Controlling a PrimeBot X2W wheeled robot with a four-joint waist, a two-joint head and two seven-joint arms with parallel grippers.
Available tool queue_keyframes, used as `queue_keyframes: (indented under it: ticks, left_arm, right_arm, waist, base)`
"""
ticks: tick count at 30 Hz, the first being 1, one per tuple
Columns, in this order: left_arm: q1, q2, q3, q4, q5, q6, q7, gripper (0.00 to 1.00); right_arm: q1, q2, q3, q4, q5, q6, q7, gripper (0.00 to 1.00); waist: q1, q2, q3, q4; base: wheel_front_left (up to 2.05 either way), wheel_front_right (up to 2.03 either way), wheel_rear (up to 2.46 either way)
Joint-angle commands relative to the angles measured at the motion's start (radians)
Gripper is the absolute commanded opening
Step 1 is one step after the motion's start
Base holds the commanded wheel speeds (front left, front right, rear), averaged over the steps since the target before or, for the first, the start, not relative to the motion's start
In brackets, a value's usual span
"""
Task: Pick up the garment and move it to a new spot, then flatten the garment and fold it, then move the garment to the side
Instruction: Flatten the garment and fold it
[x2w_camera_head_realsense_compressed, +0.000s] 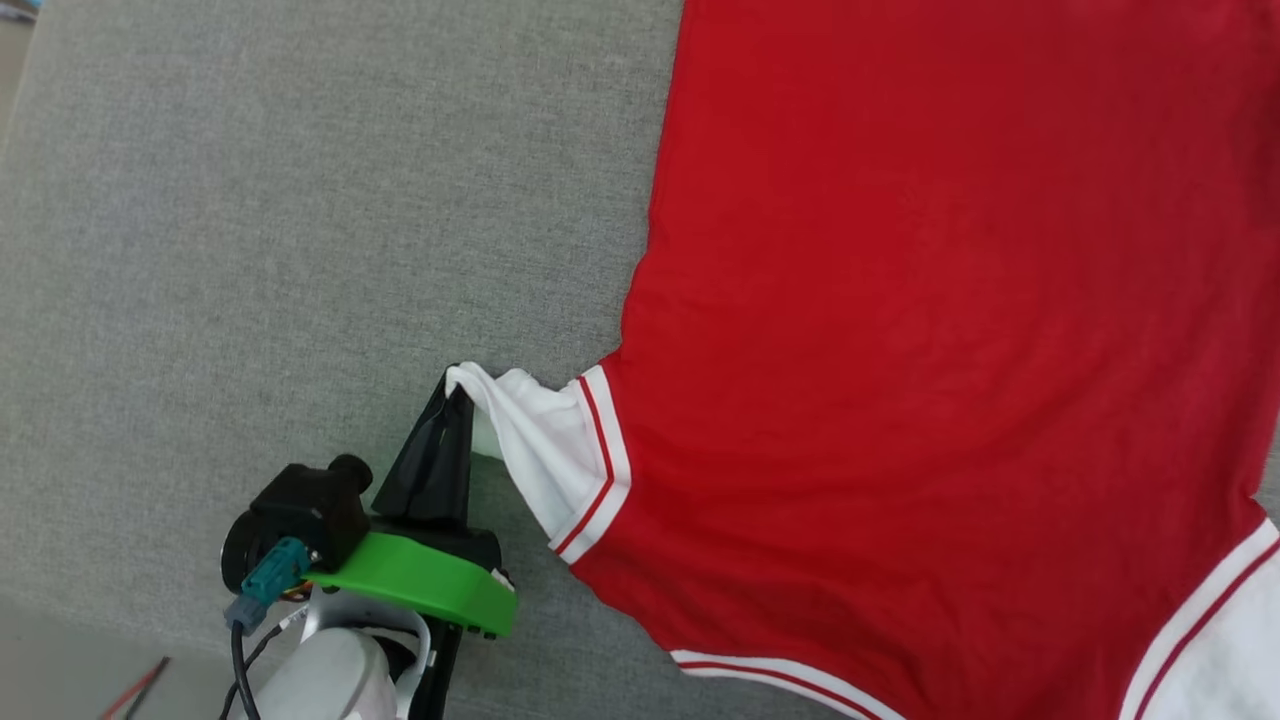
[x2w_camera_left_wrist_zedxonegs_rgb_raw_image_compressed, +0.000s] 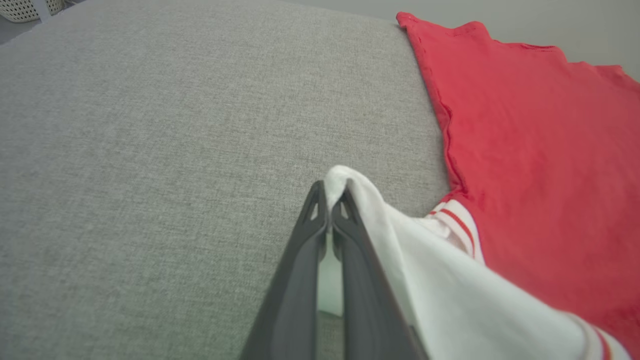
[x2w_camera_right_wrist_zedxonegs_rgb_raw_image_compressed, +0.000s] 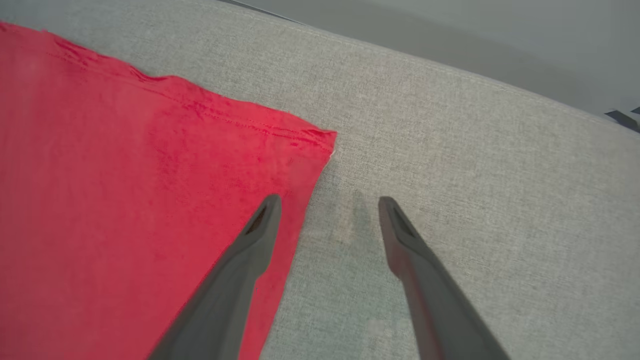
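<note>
Head view: grey woven surface (x2w_camera_head_realsense_compressed: 250, 200) across the left half. Red garment (x2w_camera_head_realsense_compressed: 950, 300) spread mostly flat over the right half, plain red on the side facing up. White sleeve (x2w_camera_head_realsense_compressed: 545, 450) with red-striped trim stretched toward the lower left, second white sleeve (x2w_camera_head_realsense_compressed: 1230, 650) at the lower right corner. Left wrist view: left jaws pressed together, pinching the tip of the stretched sleeve, white cloth draped beside the right-hand finger (x2w_camera_left_wrist_zedxonegs_rgb_raw_image_compressed: 365, 300). Right wrist view: right jaws spread wide, holding nothing, near the red hem corner (x2w_camera_right_wrist_zedxonegs_rgb_raw_image_compressed: 320, 137). One finger above red cloth, the other above grey.
</note>
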Motion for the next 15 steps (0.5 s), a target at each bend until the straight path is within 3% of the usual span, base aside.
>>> queue_keyframes:
  ticks: [1,8,14,15]
  left_arm:
    - [-0.025,-0.012,0.003,-0.003,0.013,-0.011,-0.006,0.0]
    - [-0.05,-0.04,0.005,0.005,0.041,-0.033,-0.006,0.0]
    - [-0.051,-0.058,0.012,0.015,0.052,-0.048,-0.006,0.0]
    - [-0.05,-0.06,0.014,0.017,0.053,-0.05,-0.006,0.0]
  right_arm:
    - [-0.031,0.016,-0.002,0.024,-0.017,-0.001,0.004,1.0]
    - [-0.045,0.049,0.004,0.116,-0.057,-0.001,-0.018,1.0]
    - [0.047,0.025,0.047,0.151,-0.03,-0.001,0.028,1.0]
    - [0.057,0.019,0.052,0.148,-0.025,-0.001,0.032,0.94]
  waist:
    - [-0.0001,-0.0001,0.08,0.06]
    - [-0.0001,-0.0001,0.117,0.088]
    - [-0.0001,-0.0001,0.115,0.091]
    - [-0.0001,-0.0001,0.111,0.09]
  base:
    - [0.0,0.0,0.0]
    - [0.0,0.0,0.0]
    - [0.0,0.0,0.0]
    - [0.0,0.0,0.0]
